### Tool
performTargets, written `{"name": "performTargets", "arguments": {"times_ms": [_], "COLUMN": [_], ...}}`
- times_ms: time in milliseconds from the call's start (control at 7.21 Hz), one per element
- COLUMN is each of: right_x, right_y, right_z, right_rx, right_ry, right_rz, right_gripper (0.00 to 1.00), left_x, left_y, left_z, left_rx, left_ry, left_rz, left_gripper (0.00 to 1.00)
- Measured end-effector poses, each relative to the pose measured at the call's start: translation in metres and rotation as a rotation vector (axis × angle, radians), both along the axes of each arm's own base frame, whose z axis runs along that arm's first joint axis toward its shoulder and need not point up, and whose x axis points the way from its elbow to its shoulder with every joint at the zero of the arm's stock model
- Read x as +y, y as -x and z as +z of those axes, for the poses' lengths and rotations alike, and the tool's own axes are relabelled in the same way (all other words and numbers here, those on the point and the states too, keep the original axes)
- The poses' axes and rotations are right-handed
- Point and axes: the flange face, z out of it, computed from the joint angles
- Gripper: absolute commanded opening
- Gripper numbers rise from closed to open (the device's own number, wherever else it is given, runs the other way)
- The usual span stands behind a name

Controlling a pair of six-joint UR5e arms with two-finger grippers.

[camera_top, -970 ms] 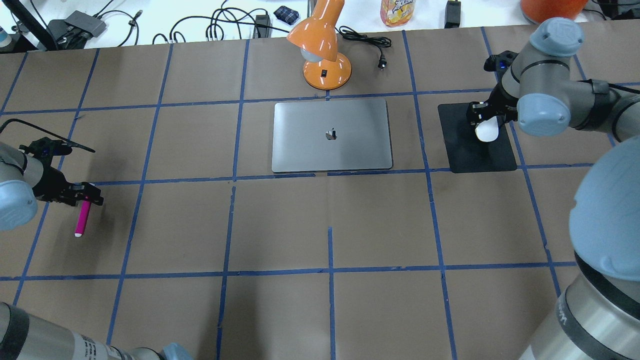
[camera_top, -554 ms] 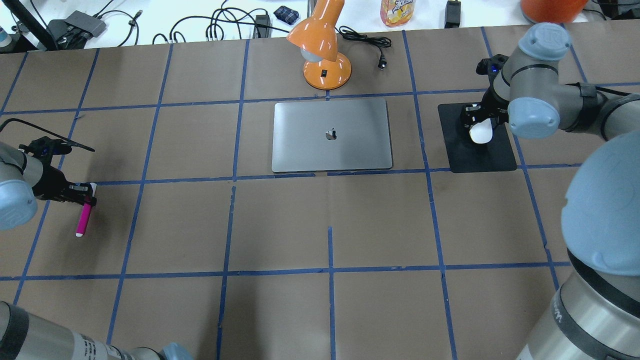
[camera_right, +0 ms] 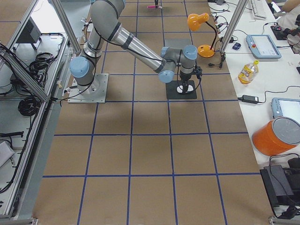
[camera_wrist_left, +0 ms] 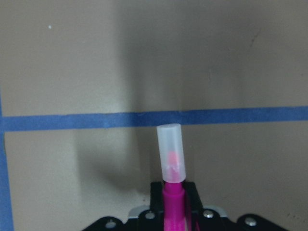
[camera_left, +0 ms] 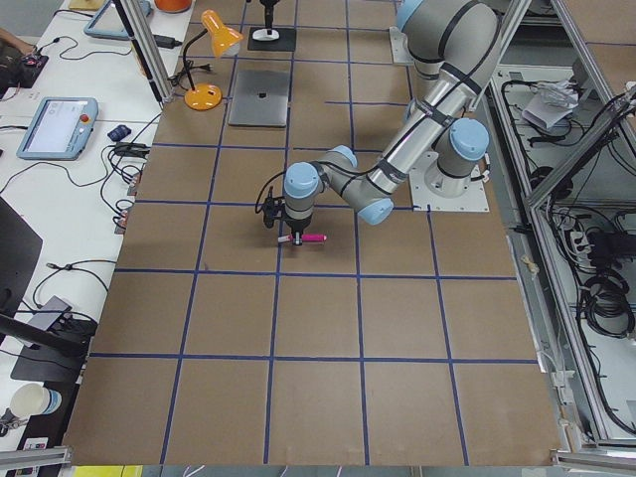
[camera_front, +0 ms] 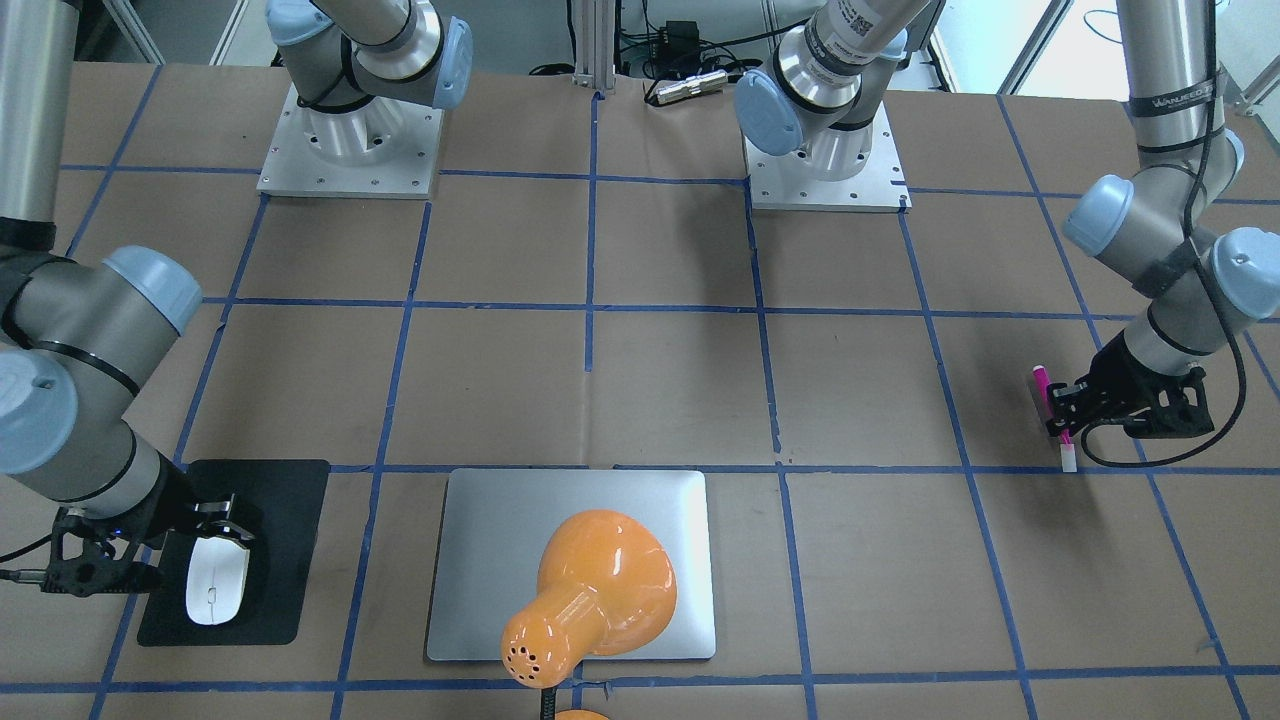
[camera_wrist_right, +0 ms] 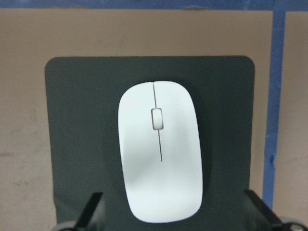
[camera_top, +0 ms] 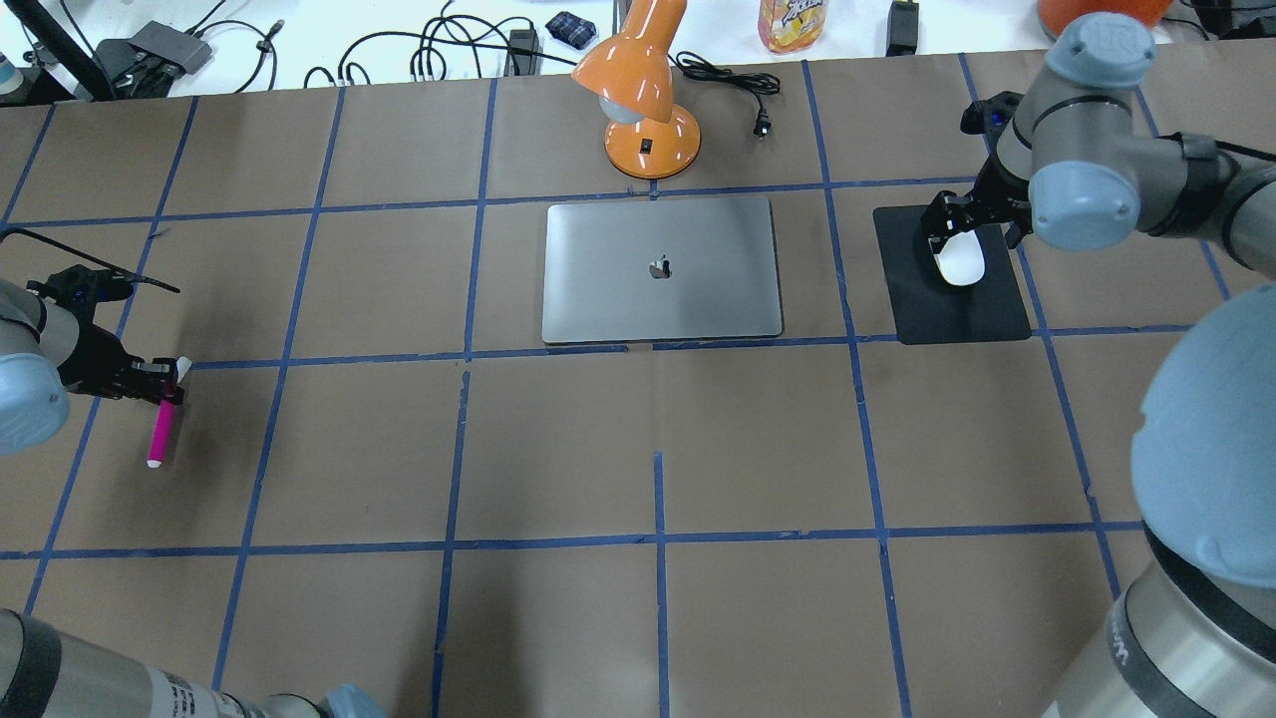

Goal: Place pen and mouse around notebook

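Note:
The magenta pen [camera_top: 161, 431] is at the table's far left, and my left gripper [camera_top: 164, 384] is shut on its shaft just behind the whitish cap [camera_wrist_left: 169, 151]. The left wrist view shows the pen [camera_wrist_left: 172, 207] pinched between the jaws, low over the brown paper. The white mouse [camera_top: 962, 261] lies flat on the black mat [camera_top: 987, 309] to the right of the notebook [camera_top: 662, 269]. My right gripper [camera_wrist_right: 173, 193] hangs open over the mouse [camera_wrist_right: 159, 149], with a gap between each finger and its rear end. The silver-grey notebook lies closed at the centre back.
An orange desk lamp [camera_top: 648, 100] stands just behind the notebook, and in the front-facing view its shade [camera_front: 590, 600] hides part of the lid. Its cord and plug [camera_top: 760, 125] lie beside it. Blue tape lines grid the brown table [camera_top: 658, 449].
The left gripper has closed on the pen. The right wrist has swung a little over the mat, while the mouse stays on it.

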Motion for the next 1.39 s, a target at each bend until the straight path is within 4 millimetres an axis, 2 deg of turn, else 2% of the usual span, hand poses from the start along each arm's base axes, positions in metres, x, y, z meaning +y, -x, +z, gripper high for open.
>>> {"name": "performTargets", "arguments": {"times_ms": [139, 277, 416, 554, 693, 832, 970, 1109, 1248, 1386], "right_x": [0.007, 0.023, 0.046, 0.071, 0.099, 0.123, 0.139, 0.149, 0.153, 0.152], "right_y": [-0.003, -0.010, -0.027, -0.053, -0.096, -0.141, -0.176, -0.198, -0.209, -0.210], "right_z": [0.038, 0.083, 0.129, 0.166, 0.196, 0.216, 0.232, 0.246, 0.257, 0.263], "right_rx": [-0.009, -0.013, -0.010, -0.005, -0.002, 0.001, 0.002, -0.001, -0.006, -0.008], "right_ry": [-0.034, -0.065, -0.083, -0.093, -0.103, -0.104, -0.092, -0.072, -0.053, -0.039], "right_rz": [-0.001, -0.016, -0.056, -0.101, -0.144, -0.162, -0.150, -0.128, -0.110, -0.104], "right_gripper": [1.00, 1.00, 1.00, 1.00, 1.00, 1.00, 1.00, 1.00, 1.00, 1.00], "left_x": [-0.002, -0.005, -0.009, -0.012, -0.016, -0.018, -0.021, -0.024, -0.029, -0.034], "left_y": [0.004, 0.011, 0.023, 0.037, 0.054, 0.070, 0.085, 0.104, 0.130, 0.161], "left_z": [0.004, 0.008, 0.014, 0.020, 0.026, 0.032, 0.036, 0.040, 0.043, 0.046], "left_rx": [-0.002, -0.003, -0.001, 0.006, 0.014, 0.023, 0.032, 0.043, 0.073, 0.114], "left_ry": [0.005, 0.009, 0.011, 0.010, 0.004, 0.001, -0.002, -0.006, -0.002, 0.000], "left_rz": [0.025, 0.040, 0.069, 0.101, 0.136, 0.179, 0.231, 0.296, 0.372, 0.445], "left_gripper": [0.00, 0.00, 0.00, 0.00, 0.00, 0.00, 0.00, 0.00, 0.00, 0.00]}}
